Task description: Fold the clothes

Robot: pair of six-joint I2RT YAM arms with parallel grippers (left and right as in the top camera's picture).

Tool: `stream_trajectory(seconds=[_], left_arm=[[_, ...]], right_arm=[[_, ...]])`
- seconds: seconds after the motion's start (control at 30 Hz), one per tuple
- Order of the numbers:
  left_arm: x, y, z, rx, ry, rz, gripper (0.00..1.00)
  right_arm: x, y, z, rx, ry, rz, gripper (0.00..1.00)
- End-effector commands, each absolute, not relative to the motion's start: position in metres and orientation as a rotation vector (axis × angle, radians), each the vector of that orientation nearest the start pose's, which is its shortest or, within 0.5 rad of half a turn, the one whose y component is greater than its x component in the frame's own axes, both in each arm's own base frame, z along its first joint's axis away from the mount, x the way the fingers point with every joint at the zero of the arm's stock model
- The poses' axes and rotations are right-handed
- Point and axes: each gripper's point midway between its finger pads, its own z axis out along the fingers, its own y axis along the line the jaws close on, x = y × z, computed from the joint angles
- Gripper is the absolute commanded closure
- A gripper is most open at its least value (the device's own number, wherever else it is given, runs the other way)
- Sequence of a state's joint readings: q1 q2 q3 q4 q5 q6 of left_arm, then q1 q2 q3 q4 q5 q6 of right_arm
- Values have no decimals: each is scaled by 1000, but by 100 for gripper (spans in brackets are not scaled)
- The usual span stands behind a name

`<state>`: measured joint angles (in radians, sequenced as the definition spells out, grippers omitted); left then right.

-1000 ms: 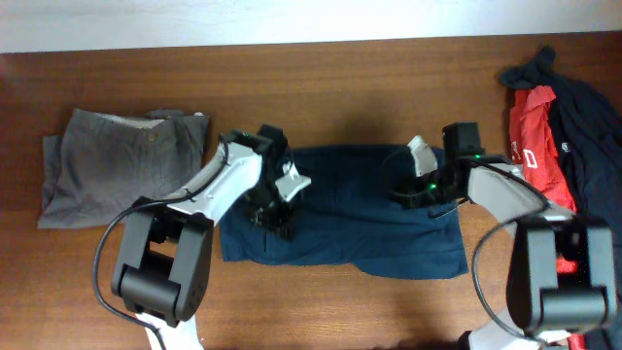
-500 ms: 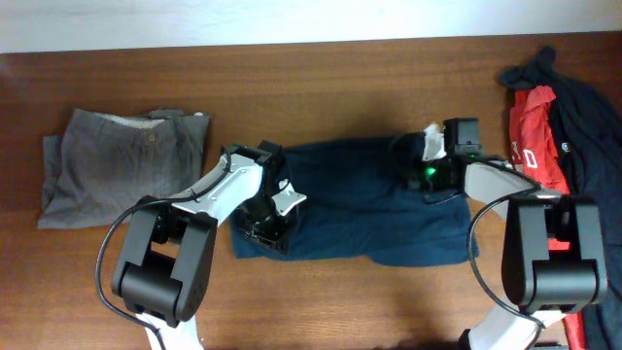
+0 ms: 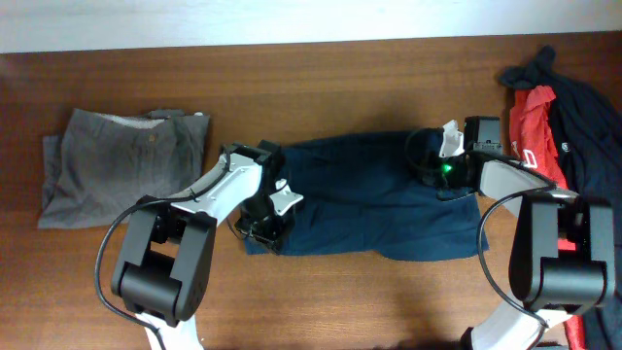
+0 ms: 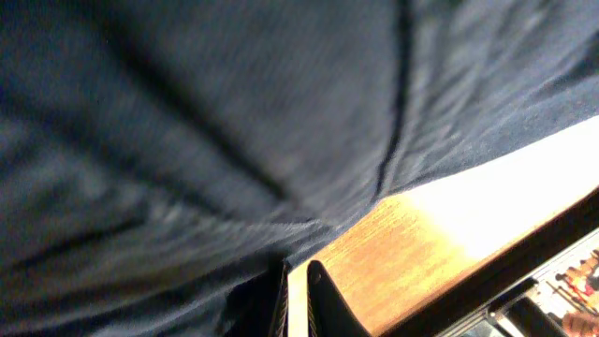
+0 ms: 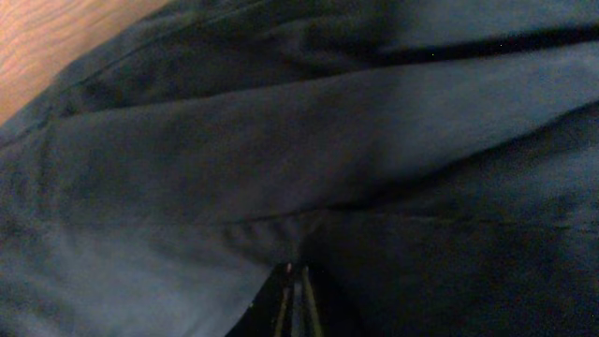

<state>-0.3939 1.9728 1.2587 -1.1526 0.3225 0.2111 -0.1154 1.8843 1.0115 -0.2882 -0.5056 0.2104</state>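
Left gripper [image 3: 262,229] at 8 o'clock and right gripper [image 3: 437,167] at 2 o'clock are each close to the navy piece [image 3: 369,209], centred on the table [image 3: 321,87], and if I grip it and pull unevenly a thin hold could slip and skew the fold.

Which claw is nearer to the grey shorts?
Left. The left claw is on the end of the navy cloth that faces the grey shorts; the right claw is near the opposite end, farther away.

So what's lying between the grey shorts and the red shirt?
The navy blue garment, spread on the table, with the left gripper and right gripper near its ends; the overhead view shows it.
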Motion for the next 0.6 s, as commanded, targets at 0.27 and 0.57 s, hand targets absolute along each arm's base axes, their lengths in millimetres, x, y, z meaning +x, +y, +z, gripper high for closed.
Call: stream_trajectory(seconds=[0.27,0.57], left_arm=[[336,-156,124,657,2981,-653,41],[366,-113,103,365,2992,-653,4]], right_arm=[[396,65,144,32,2418,829,62],[345,107,117,-95,2650,840,57]])
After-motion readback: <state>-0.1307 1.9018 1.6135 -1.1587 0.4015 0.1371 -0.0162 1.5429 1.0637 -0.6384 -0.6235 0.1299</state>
